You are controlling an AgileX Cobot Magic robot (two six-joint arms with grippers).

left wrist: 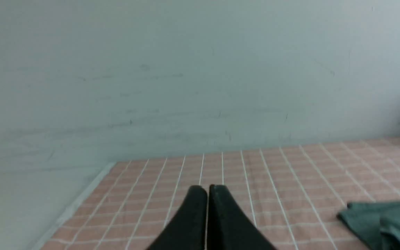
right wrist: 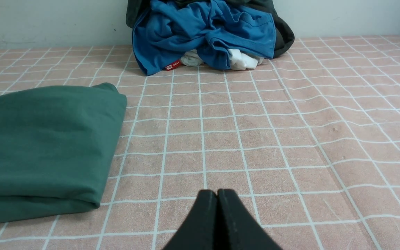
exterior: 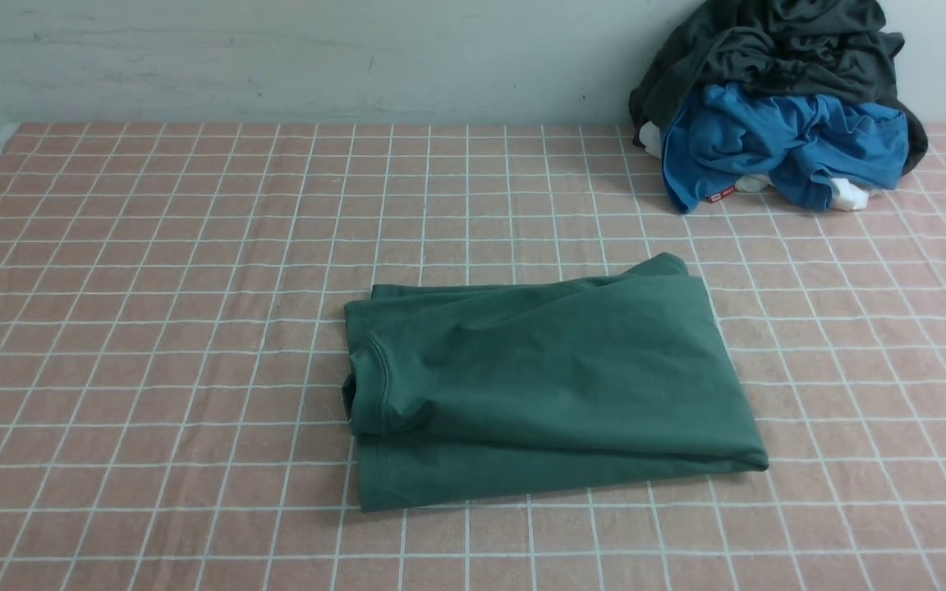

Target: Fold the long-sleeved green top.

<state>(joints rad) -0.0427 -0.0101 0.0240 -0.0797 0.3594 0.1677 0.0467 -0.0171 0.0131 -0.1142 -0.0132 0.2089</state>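
One green long-sleeved top (exterior: 555,377) lay folded; one blue garment (exterior: 785,144), one dark grey garment (exterior: 769,49), two closed grippers — left gripper (left wrist: 207,189), right gripper (right wrist: 217,192).

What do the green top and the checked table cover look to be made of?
The green top looks like matte knit jersey, probably cotton: soft rounded fold edges, gentle wrinkles, a ribbed collar. The table cover looks like a thin pink cloth with white grid lines; slight ripples and a faintly napped surface suggest woven fabric, not tile.
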